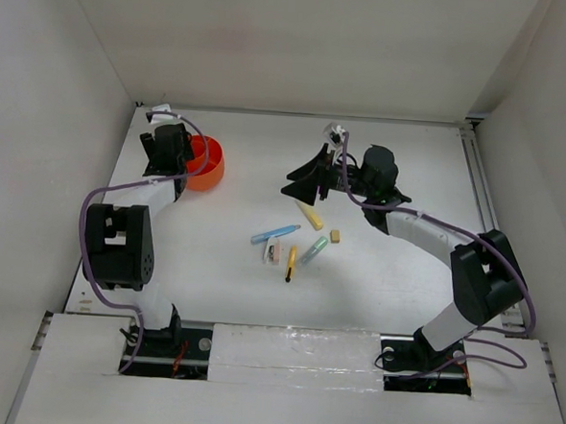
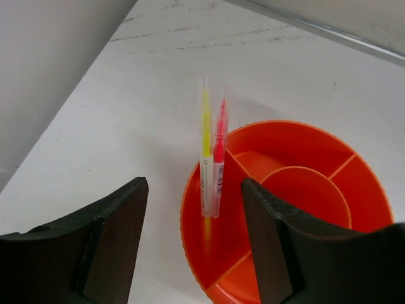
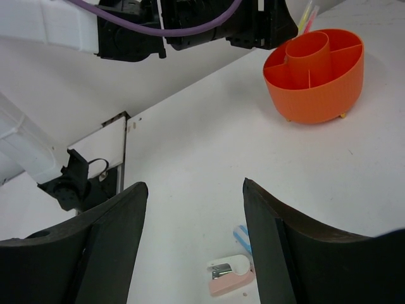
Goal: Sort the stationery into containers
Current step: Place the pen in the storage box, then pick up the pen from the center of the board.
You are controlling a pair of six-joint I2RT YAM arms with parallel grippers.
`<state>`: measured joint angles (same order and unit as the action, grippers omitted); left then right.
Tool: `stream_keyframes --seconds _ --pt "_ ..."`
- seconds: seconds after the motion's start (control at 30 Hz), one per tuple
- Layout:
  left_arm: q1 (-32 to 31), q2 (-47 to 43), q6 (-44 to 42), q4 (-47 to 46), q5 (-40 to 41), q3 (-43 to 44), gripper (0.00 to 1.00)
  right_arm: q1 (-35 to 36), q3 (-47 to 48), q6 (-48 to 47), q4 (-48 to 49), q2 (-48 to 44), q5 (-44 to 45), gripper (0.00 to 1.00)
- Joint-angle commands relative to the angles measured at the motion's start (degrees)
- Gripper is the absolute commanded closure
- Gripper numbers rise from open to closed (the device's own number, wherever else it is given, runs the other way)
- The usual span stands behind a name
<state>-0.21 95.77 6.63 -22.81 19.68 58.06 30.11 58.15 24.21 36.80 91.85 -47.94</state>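
Observation:
The orange tub (image 1: 207, 163) (image 2: 297, 190) stands at the back left, split into compartments by inner dividers. A yellow pen (image 2: 205, 152) and a pink pen (image 2: 219, 158) lean side by side in its left outer compartment; the yellow pen's lower end is blurred. My left gripper (image 1: 181, 158) (image 2: 193, 190) hovers just above them, open and holding nothing. My right gripper (image 1: 304, 180) (image 3: 194, 187) hangs open and empty over the mid table. On the table lie a yellow marker (image 1: 310, 216), tan eraser (image 1: 335, 236), blue pen (image 1: 275, 234), white-pink stapler (image 1: 273, 252) (image 3: 231, 276), pale green pen (image 1: 312, 250) and yellow pencil (image 1: 290, 264).
White walls enclose the table on the left, back and right. The tub (image 3: 314, 82) sits close to the left wall, with the left arm (image 3: 190, 25) over it. The loose items cluster in the table's middle, just in front of my right gripper.

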Motion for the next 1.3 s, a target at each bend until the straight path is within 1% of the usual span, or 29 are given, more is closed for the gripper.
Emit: stream_keyframes --seconds 0.0,0.17,0.2,0.23,0.3,0.33,0.37,0.43,0.47,0.5,0.53,0.57,0.6,0.63,0.7,0.73,0.8,0.83,0.87,0.9,0.93,0.97,1.03,1.1,1.17,1.2,1.27 --pt "-1.0 -6.2 0.1 -2.2 2.1 -0.8 0.43 0.6 2.6 -1.2 1.3 -2.3 0.2 0.31" --pt "-1.0 -13.2 0.1 -2.8 2.8 -1.5 0.30 0.6 2.6 -1.2 0.7 -2.3 0.2 0.31" --pt "-1.0 -14.3 0.1 -2.8 2.8 -0.9 0.23 0.6 2.6 -1.2 0.7 -2.3 0.2 0.30" --pt "-1.0 -15.4 0.1 -2.8 2.8 -0.9 0.18 0.6 2.6 -1.8 0.0 -2.3 0.7 0.29" --pt "-1.0 -18.4 0.8 -2.8 3.5 -0.9 0.06 0.6 3.6 -3.6 -2.2 -2.3 0.7 0.03" --pt "-1.0 -19.3 0.8 -1.1 4.2 -0.2 0.00 0.6 3.6 -4.4 -3.2 -2.3 1.6 0.00" --pt "-1.0 -20.0 1.9 0.0 4.2 1.6 0.00 0.6 4.7 -5.5 -4.4 -2.3 1.6 0.00" --pt "-1.0 -21.1 2.9 5.6 4.2 4.4 0.00 0.6 6.0 -10.8 -11.5 -2.3 5.0 0.00" --pt "-2.2 -21.7 3.6 7.8 4.2 7.7 0.00 0.6 7.8 -13.5 -14.6 -2.3 6.8 0.00" --pt "-4.7 -21.7 3.0 10.0 6.1 9.9 0.00 0.6 9.0 -18.5 -21.6 -2.3 9.2 0.00" --pt "-7.0 -21.7 1.9 12.4 8.0 11.8 0.00 0.6 10.1 -20.6 -24.5 -2.3 14.0 0.00" --pt "-9.7 -21.0 0.2 16.2 9.7 13.6 0.00 0.6 10.9 -22.2 -26.8 -2.3 15.9 0.00" --pt "-16.2 -20.4 -1.8 18.0 11.8 16.6 0.00 0.6 12.5 -23.3 -28.8 -2.3 17.6 0.00" --pt "-19.8 -19.1 -5.2 19.3 19.1 17.7 0.00 0.6 13.0 -24.1 -31.5 -2.3 19.1 0.00" --pt "-26.0 -17.7 -7.8 21.8 24.9 20.1 0.00 0.0 13.7 -24.7 -33.5 -2.3 23.3 0.00" --pt "-30.9 -16.3 -8.6 22.8 28.7 20.7 0.00 0.0 14.4 -24.7 -36.0 -2.3 24.7 0.00" --pt "-34.8 -14.9 -8.2 26.0 31.5 22.3 0.00 -0.6 15.0 -25.3 -38.8 -2.8 29.1 0.00" --pt "-37.1 -14.2 -7.4 27.5 31.5 24.4 0.00 -1.1 15.0 -25.3 -40.0 -3.7 31.0 0.00" --pt "-37.8 -12.9 -6.1 28.9 31.5 25.6 0.00 -1.1 15.0 -24.5 -42.0 -4.2 33.2 0.00" --pt "-37.8 -12.3 -4.2 32.6 29.6 27.0 0.00 -1.8 14.1 -23.2 -43.1 -4.8 39.0 0.00" --pt "-37.8 -11.7 0.2 34.9 27.0 30.0 0.00 -1.8 12.1 -22.3 -44.1 -6.8 41.9 0.00" --pt "-37.8 -10.4 1.9 36.6 21.9 31.0 0.00 -2.8 10.7 -20.4 -44.1 -8.1 43.4 0.00" --pt "-37.8 -10.4 4.0 38.3 18.4 31.0 0.00 -4.4 7.9 -18.3 -44.1 -10.9 47.7 0.00" --pt "-37.8 -9.8 6.5 38.3 15.6 31.0 0.00 -5.0 4.6 -17.6 -44.1 -15.0 48.6 0.00" --pt "-37.8 -9.8 10.0 40.8 15.0 32.2 0.00 -5.6 3.1 -18.7 -44.6 -18.2 48.6 0.00" --pt "-37.8 -9.3 10.9 41.7 13.0 32.2 0.00 -5.6 3.1 -19.5 -46.1 -18.7 48.6 0.00" --pt "-37.8 -9.3 13.3 44.8 13.0 33.0 0.00 -5.6 3.1 -21.0 -47.8 -18.7 47.1 0.00"
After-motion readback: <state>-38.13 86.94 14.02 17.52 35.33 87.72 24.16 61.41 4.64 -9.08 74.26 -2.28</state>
